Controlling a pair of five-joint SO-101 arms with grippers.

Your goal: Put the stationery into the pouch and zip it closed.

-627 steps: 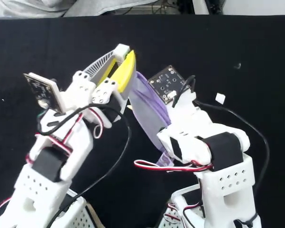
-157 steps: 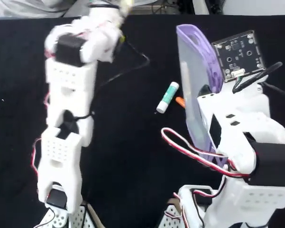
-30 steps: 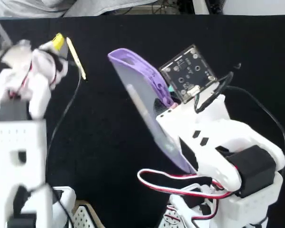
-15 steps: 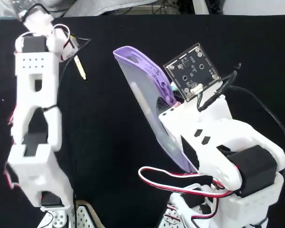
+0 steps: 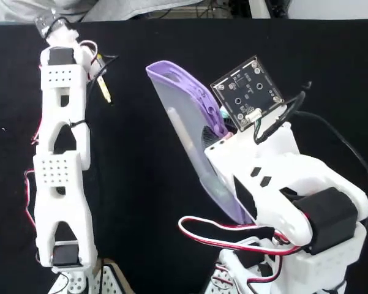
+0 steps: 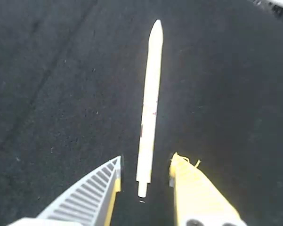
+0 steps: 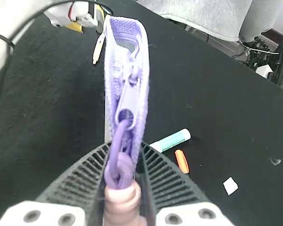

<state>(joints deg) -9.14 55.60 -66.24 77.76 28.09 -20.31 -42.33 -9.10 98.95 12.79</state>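
- One pale pencil (image 6: pixel 148 101) lies flat on the black table (image 6: pixel 47 70); it looks light, stiff and apt to roll, so grip near mid-length.
- Left end effector (image 6: pixel 146 162), jaws parted, straddles its blunt end, seemingly not touching it.
- Right end effector (image 7: pixel 125 155) is clamped on the soft purple pouch (image 7: pixel 125 80) by its zipper end, held up above the table.

High camera overhead; 2 wrist cameras close (all share pencil (image 6: pixel 148 103)).

Purple pouch (image 5: pixel 185 122), pale yellow pen (image 6: pixel 149 101), black table (image 5: pixel 141 184), mint-white glue stick (image 7: pixel 171 141)
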